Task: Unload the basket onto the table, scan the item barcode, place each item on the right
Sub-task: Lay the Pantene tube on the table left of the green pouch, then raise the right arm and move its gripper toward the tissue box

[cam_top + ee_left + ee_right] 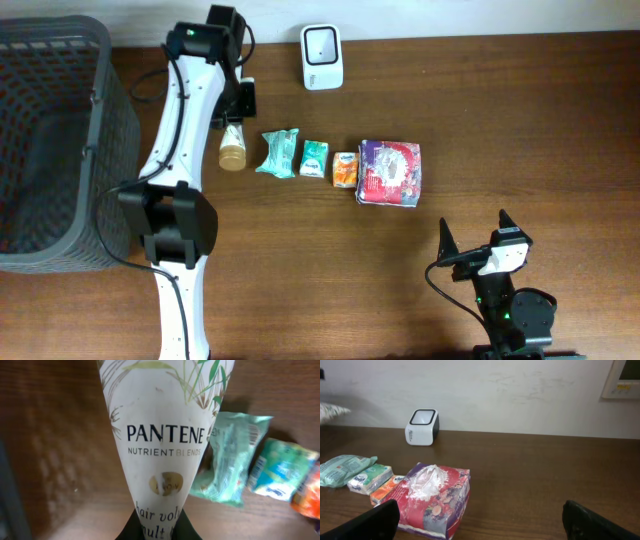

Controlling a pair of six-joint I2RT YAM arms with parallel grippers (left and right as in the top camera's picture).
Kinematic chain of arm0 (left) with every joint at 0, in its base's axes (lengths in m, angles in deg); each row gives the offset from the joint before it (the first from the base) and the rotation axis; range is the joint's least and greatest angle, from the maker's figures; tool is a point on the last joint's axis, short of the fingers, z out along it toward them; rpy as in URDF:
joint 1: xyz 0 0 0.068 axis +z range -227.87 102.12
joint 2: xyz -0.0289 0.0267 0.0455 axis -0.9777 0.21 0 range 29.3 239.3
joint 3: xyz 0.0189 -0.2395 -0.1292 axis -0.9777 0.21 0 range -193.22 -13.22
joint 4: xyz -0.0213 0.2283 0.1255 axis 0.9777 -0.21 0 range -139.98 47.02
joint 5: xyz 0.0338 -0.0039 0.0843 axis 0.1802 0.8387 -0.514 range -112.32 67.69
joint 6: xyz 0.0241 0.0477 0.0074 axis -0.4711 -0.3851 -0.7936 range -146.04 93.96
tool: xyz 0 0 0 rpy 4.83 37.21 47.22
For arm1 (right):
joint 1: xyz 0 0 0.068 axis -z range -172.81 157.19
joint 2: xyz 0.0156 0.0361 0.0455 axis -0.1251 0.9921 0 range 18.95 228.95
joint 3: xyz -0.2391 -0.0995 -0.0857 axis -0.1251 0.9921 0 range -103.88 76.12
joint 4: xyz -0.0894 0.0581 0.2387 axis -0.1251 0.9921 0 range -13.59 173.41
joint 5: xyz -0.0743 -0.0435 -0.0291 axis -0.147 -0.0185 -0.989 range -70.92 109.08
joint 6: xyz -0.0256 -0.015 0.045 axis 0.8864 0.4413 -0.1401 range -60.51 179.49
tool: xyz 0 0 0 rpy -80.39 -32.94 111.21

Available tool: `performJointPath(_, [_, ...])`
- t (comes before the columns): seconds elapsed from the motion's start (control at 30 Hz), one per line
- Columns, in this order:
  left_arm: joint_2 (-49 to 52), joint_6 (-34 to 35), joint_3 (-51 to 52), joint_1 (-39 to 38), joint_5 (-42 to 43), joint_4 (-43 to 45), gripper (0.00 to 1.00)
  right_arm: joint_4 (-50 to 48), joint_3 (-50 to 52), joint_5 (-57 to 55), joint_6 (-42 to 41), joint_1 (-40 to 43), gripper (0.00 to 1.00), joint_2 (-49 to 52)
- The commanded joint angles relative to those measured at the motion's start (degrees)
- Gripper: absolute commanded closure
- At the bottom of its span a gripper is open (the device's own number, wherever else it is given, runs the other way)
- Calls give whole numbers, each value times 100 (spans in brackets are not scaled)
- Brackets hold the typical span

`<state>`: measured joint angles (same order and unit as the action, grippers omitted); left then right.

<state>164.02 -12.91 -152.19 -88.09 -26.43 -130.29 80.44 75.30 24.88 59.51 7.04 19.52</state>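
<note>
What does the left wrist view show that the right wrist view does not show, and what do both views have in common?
Only the left wrist view: the Pantene tube close up, with its label readable.
Only the right wrist view: the white scanner by the wall, the floral pack and the open right end effector. A pale shape at its left edge cannot be identified.
Both: the teal pack, the green tissue pack, the orange pack and the wooden table.

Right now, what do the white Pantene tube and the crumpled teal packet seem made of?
White Pantene tube: probably soft plastic, matte; smooth printed skin, tapering. Crumpled teal packet: thin plastic film, slightly glossy; creases catch light.
</note>
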Motion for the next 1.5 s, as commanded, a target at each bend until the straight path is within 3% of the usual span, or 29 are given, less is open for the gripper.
performJointPath(0.0, [-13,55,745,9,-111,540,100,7,50,-48,17,20,1,-37])
performJointPath(0.3, [-4,11,1989,9,-173,1311,98,9,50,-48,15,20,1,-37])
performJointPath(0.43, [-4,11,1989,9,-90,1292,83,9,50,-48,15,20,1,-37])
performJointPath(0.47, [-4,11,1989,9,-79,1285,76,9,50,-48,17,20,1,-37])
performJointPath(0.53, [-4,9,1965,11,-85,1292,53,9,50,-48,15,20,1,-37])
performJointPath(0.57, [-4,9,1923,11,-85,1270,50,9,50,-48,17,20,1,-37])
performJointPath(0.67, [-7,7,1425,26,-92,901,48,9,50,-48,15,20,1,-37])
performJointPath(0.97, [-7,-155,-2251,26,-190,-944,47,9,50,-48,17,20,1,-37])
performJointPath(1.17, [-802,-271,-2470,26,-63,-942,42,9,50,-48,17,20,1,-37])
performJointPath(1.2, [-964,-271,-2470,26,-63,-942,36,9,50,-48,15,20,1,-37])
performJointPath(1.3, [-1222,-271,-2470,26,-68,-942,0,9,50,-48,17,20,1,-37])
performJointPath(1.47, [-1222,-271,-2398,26,-90,-942,1,9,50,-48,15,20,1,-37])
